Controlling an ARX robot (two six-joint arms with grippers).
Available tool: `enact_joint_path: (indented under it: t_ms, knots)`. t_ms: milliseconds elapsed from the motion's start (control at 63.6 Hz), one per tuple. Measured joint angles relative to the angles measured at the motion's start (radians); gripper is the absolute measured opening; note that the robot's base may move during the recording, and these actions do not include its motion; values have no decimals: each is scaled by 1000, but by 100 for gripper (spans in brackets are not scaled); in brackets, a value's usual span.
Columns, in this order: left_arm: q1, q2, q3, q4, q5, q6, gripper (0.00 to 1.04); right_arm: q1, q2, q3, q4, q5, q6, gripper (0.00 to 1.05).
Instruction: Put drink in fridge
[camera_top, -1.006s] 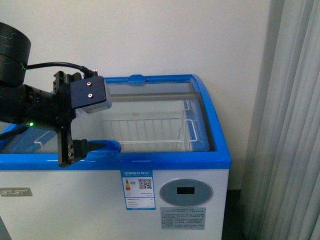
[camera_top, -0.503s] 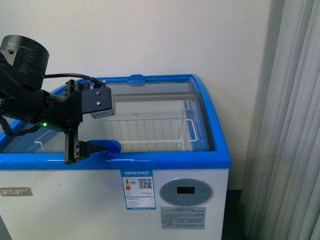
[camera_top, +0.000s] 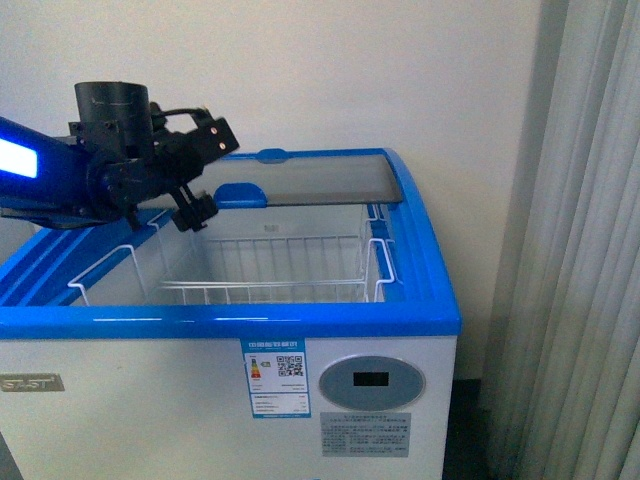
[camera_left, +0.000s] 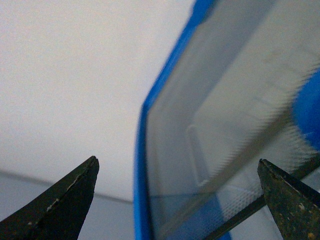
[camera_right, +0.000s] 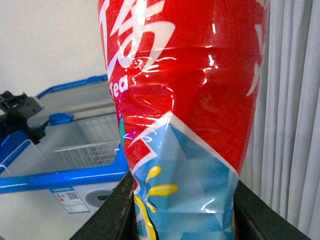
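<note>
The fridge (camera_top: 300, 322) is a white chest freezer with a blue rim and an oval display panel (camera_top: 372, 382). Its glass lid (camera_top: 310, 180) is slid to the back, and the white wire basket (camera_top: 280, 265) lies uncovered. My left gripper (camera_top: 208, 175) is open above the back left of the opening, beside the lid's blue handle (camera_top: 240, 195). In the left wrist view the open gripper (camera_left: 177, 167) faces the glass lid (camera_left: 225, 115). My right gripper (camera_right: 182, 212) is shut on the drink (camera_right: 185, 75), whose red label fills the view. The fridge (camera_right: 60, 177) lies beyond it.
A grey-white curtain (camera_top: 590, 250) hangs to the right of the fridge, and a plain wall stands behind it. An energy sticker (camera_top: 277, 378) is on the fridge front. The left arm (camera_right: 20, 117) shows over the fridge in the right wrist view.
The left arm has moved from the front rim to the back, and the glass lid with its blue handle has slid back with it. The basket is now uncovered.
</note>
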Motion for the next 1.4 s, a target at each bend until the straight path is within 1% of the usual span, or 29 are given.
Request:
enact_joint_path:
  t_ms: [31,110,157,236,377,534,566,629,770,801,817,833,864,896,927,943,958,974,990,1037,1068,1084,1100,1116,1147,1241,1288,1304,1398]
  knots:
    - [3,14,46,0,-40,-43,97,0,0,0,0,0,0,36]
    - [13,-13,55,-23,-40,-133,97,0,0,0,0,6,0,36]
    - [18,-45,28,-27,-40,-170,97,0,0,0,0,6,0,36]
    - [26,-147,-83,-49,-30,-258,97,0,0,0,0,3,0,36]
    - [32,-360,-369,-127,19,-476,97,1,0,0,0,2,0,36]
    - [36,-596,-729,-145,98,-779,97,1,0,0,0,3,0,36]
    - [37,-636,-783,-145,105,-809,97,1,0,0,0,3,0,36]
    - [39,-783,-964,-146,159,-945,97,1,0,0,0,2,0,36]
    - [31,-1096,-1281,-140,217,-1081,97,1,0,0,0,2,0,36]
    - [24,-1169,-1354,-121,207,-1095,95,1,0,0,0,2,0,36]
    - [20,-1193,-1384,-95,187,-1094,94,1,0,0,0,2,0,36]
    - [16,-1238,-1444,-27,144,-1094,90,1,0,0,0,2,0,36]
    - [12,-1293,-1518,62,103,-1089,86,1,0,0,0,3,0,36]
    - [12,-1362,-1607,156,77,-1087,81,1,0,0,0,3,0,36]
    - [17,-1426,-1680,212,68,-1086,76,-5,11,6,-22,-16,-21,36]
    - [22,-1452,-1709,226,70,-1086,74,-13,25,19,-58,-32,-40,36]
    - [39,-1509,-1765,235,82,-1086,71,-35,53,64,-153,-91,-76,36]
    - [47,-1538,-1790,234,98,-1086,69,-48,73,91,-209,-121,-101,36]
    - [64,-1597,-1845,228,106,-1084,66,-68,116,145,-323,-178,-169,36]
    - [80,-1683,-1923,219,110,-1084,60,-77,190,218,-466,-224,-243,36]
    - [93,-1785,-2016,216,110,-1084,52,-55,299,300,-603,-244,-361,36]
    - [93,-1794,-2024,216,110,-1084,52,-45,325,317,-626,-243,-389,36]
    - [95,-1825,-2051,215,110,-1084,48,-24,377,345,-648,-234,-458,36]
    - [96,-1837,-2062,214,110,-1084,46,-12,406,357,-650,-226,-472,36]
    - [98,-1866,-2089,212,114,-1083,40,28,484,394,-640,-201,-563,36]
    - [98,-1899,-2121,209,117,-1083,28,120,662,506,-584,-132,-719,36]
    - [98,-1930,-2144,203,120,-1083,17,188,827,620,-546,-42,-824,35]
    - [98,-1933,-2146,202,120,-1083,16,199,855,639,-542,-26,-842,35]
    - [98,-1970,-2169,190,120,-1083,2,279,1048,780,-513,82,-961,35]
